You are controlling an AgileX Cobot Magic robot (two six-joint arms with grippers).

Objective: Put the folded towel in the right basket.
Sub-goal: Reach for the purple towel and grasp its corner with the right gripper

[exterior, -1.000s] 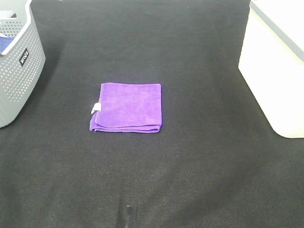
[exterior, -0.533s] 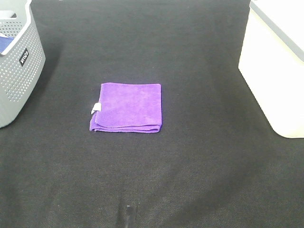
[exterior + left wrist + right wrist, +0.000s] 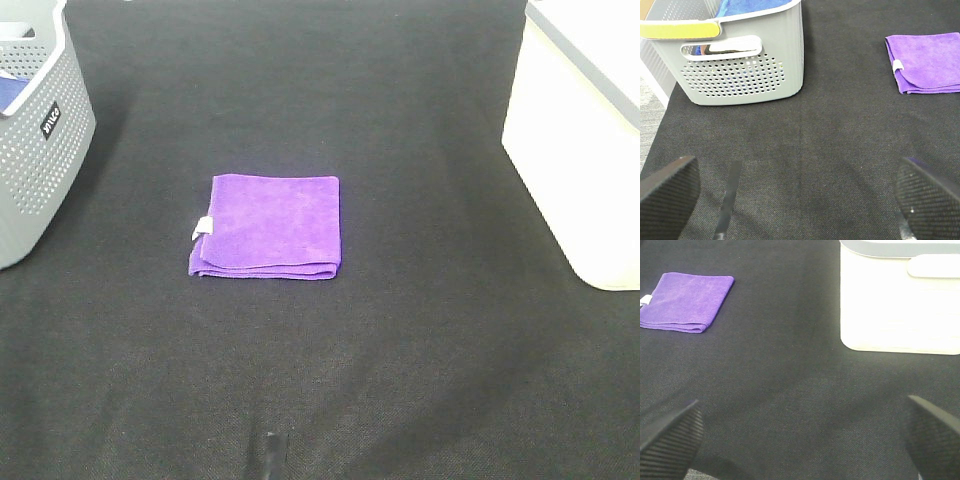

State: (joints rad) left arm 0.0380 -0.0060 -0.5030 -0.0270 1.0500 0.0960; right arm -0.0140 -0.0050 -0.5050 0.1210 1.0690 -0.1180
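A folded purple towel point(image 3: 267, 227) with a small white tag lies flat on the black table mat, left of centre. It also shows in the left wrist view point(image 3: 927, 68) and the right wrist view point(image 3: 684, 301). The white right basket point(image 3: 580, 130) stands at the right edge; it also shows in the right wrist view point(image 3: 900, 300). Neither arm appears in the exterior view. My left gripper point(image 3: 795, 200) is open and empty, far from the towel. My right gripper point(image 3: 800, 440) is open and empty, with towel and basket both ahead of it.
A grey perforated basket point(image 3: 35, 130) stands at the left edge, holding a blue cloth point(image 3: 752, 6). The black mat point(image 3: 400, 350) covers the table.
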